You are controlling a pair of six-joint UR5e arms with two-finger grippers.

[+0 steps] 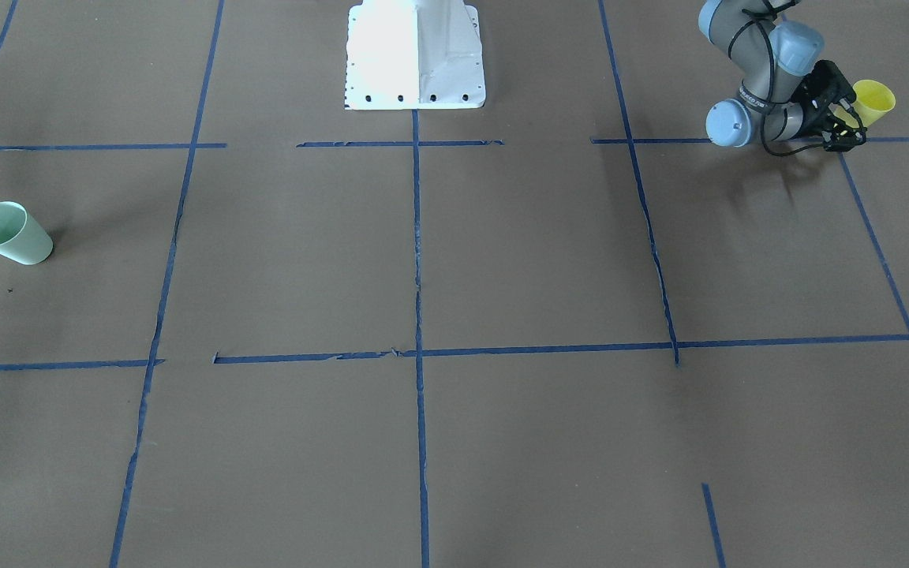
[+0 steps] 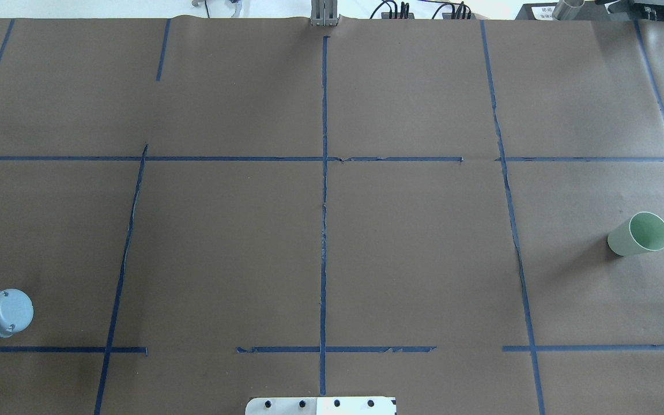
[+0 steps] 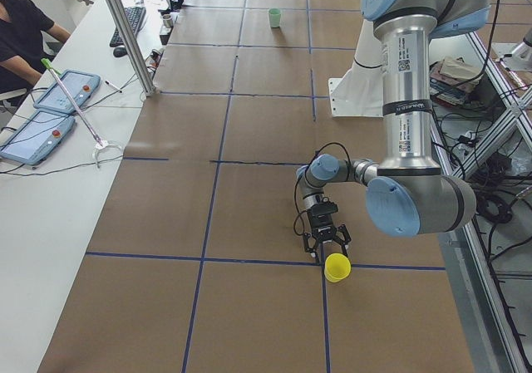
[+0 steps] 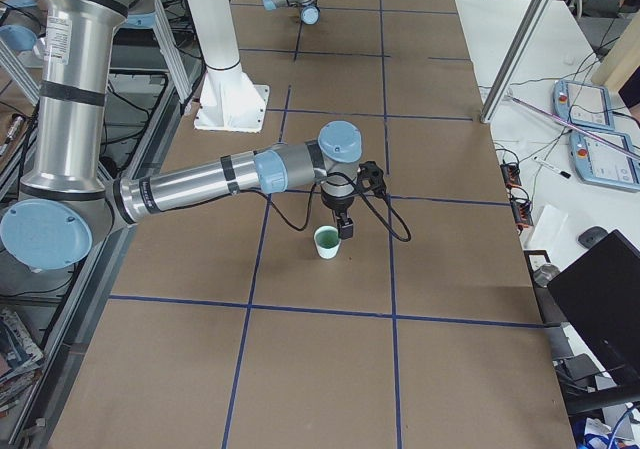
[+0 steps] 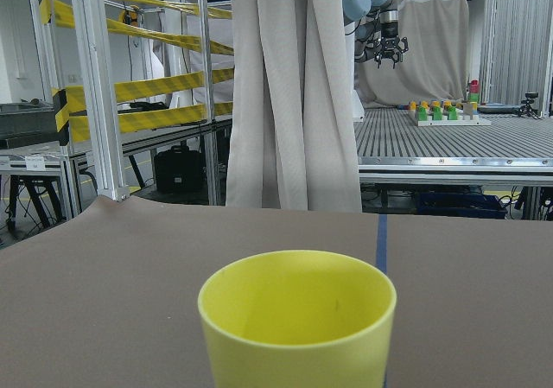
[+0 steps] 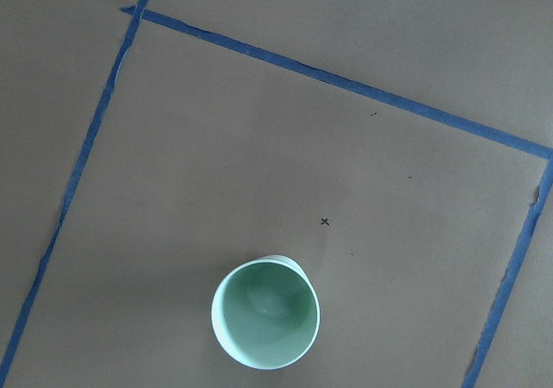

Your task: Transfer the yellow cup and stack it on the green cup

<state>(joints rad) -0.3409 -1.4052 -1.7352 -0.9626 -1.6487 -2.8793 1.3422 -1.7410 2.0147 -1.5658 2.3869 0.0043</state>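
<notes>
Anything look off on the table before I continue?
Nothing serious. The yellow cup and green cup both stand upright. Only the blue tape grid is frayed and broken in spots along the centre line.

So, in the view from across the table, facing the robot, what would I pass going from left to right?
The green cup → the robot's white base → the left arm → the yellow cup.

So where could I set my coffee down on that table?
The whole middle is bare: every taped square between the green cup and the yellow cup, out from the white base. Crowded at the yellow cup, beside the left gripper, and at the green cup, under the right arm.
</notes>
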